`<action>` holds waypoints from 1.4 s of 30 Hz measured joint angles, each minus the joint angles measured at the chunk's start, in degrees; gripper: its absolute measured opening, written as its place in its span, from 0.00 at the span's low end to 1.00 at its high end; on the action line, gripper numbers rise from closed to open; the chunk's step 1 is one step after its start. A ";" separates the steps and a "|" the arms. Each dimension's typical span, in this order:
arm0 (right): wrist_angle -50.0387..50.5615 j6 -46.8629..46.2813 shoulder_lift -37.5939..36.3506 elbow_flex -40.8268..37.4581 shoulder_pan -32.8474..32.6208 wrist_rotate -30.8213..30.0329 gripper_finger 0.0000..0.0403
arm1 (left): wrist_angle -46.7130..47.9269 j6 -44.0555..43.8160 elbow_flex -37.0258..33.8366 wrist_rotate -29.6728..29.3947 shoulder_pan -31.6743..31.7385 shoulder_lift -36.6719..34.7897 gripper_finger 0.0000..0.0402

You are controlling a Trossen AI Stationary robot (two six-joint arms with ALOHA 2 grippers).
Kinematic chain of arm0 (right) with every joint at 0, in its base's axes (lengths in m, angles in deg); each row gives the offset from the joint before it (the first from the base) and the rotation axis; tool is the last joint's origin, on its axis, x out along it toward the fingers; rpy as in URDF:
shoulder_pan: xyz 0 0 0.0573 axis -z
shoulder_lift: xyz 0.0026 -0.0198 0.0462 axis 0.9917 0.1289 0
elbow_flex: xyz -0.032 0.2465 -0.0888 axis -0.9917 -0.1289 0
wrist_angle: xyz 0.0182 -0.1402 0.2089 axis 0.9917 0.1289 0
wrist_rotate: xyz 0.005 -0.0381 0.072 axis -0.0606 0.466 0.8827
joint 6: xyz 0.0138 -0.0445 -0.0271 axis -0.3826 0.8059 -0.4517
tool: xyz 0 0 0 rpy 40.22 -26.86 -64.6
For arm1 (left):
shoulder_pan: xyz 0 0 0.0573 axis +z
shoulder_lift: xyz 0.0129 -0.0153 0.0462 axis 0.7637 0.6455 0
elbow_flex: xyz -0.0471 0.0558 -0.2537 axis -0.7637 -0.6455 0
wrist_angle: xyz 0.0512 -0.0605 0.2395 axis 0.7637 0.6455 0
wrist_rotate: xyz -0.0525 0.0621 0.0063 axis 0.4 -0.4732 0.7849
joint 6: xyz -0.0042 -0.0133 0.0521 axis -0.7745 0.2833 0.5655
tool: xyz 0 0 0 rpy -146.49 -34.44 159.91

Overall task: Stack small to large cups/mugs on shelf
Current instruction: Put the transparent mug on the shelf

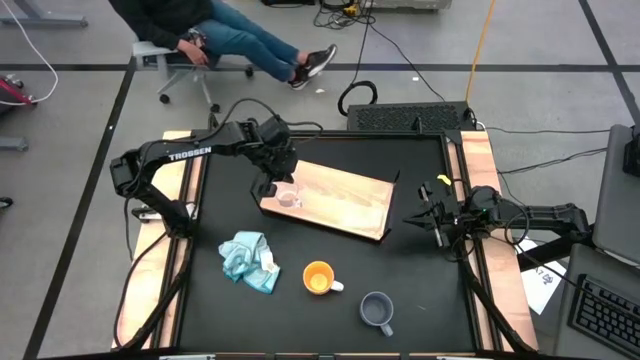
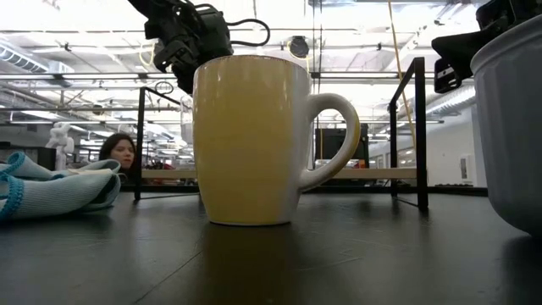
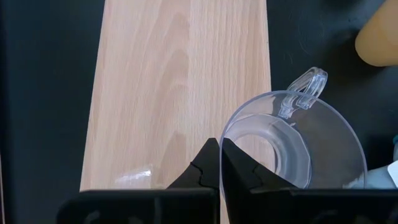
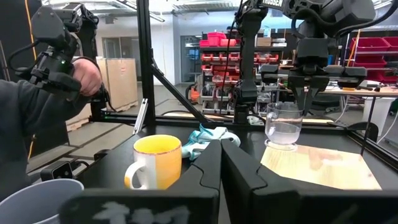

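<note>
Left gripper [image 1: 277,186]: I see it pinched on the glass cup's [image 1: 289,198] rim, over the shelf's [image 1: 345,198] near-left corner.
Orange mug [image 1: 318,277]: nearer me, left arm closer.
Right gripper [image 1: 424,217]: closed, empty, parked.

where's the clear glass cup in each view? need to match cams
High view: clear glass cup on the wooden board's left end, under the left claw.
Low view: not visible; the orange mug fills the middle.
Left wrist view: cup just past the shut fingers, on the board's edge.
Right wrist view: cup on the board, right of centre.
Shared landmark: the orange mug.
</note>
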 joint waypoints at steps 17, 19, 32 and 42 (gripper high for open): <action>0.05 -0.04 -0.01 -0.02 0.02 0.00 0.00 | -1.49 0.67 -0.07 -1.97 -2.93 3.64 0.00; 0.04 -0.02 -0.02 -0.02 0.02 0.00 0.00 | -1.54 0.71 -0.07 -2.04 -2.93 3.64 0.00; 0.05 -0.04 0.00 -0.02 0.00 0.00 0.00 | -6.30 -0.54 -1.62 -4.05 -2.76 3.66 0.00; 0.02 -0.04 -0.01 -0.01 0.00 0.00 0.00 | -6.15 -1.16 -1.62 -5.81 -2.49 3.66 0.00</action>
